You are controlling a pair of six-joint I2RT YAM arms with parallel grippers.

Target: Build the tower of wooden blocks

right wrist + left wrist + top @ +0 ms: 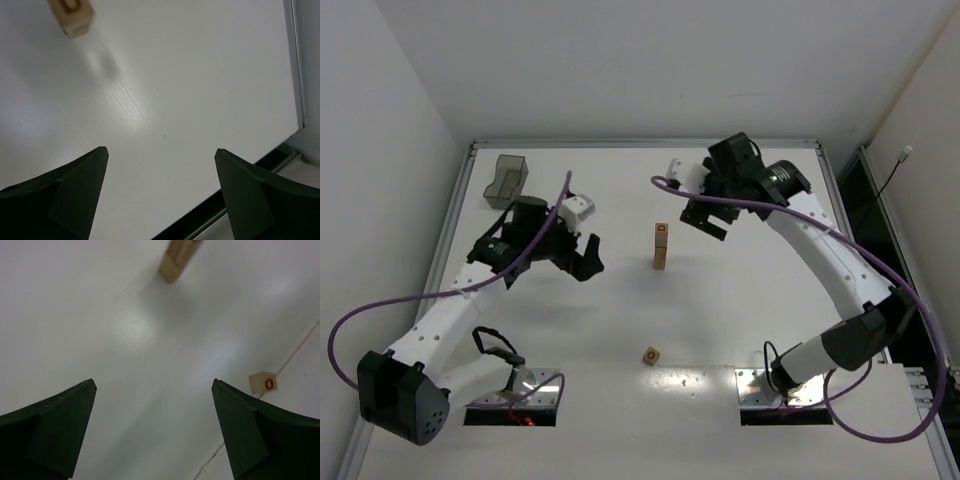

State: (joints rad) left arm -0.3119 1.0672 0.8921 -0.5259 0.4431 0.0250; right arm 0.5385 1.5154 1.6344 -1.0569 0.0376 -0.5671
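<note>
The tower (661, 246) stands mid-table as a narrow upright column of tan wood blocks with a ring mark on top. One loose wood block (651, 355) with a ring mark lies nearer the arms. My left gripper (590, 259) hangs left of the tower, open and empty. In the left wrist view the left gripper (153, 382) frames bare table, with the tower's foot (176, 261) ahead and the loose block (263, 382) to the right. My right gripper (707, 222) is right of the tower, also open with nothing between its fingers. In the right wrist view the right gripper (161, 150) has part of the tower (74, 15) at top left.
A translucent dark-grey bin (506, 181) stands at the back left corner. The table's right edge (296, 75) with a dark gap beyond it runs close to the right gripper.
</note>
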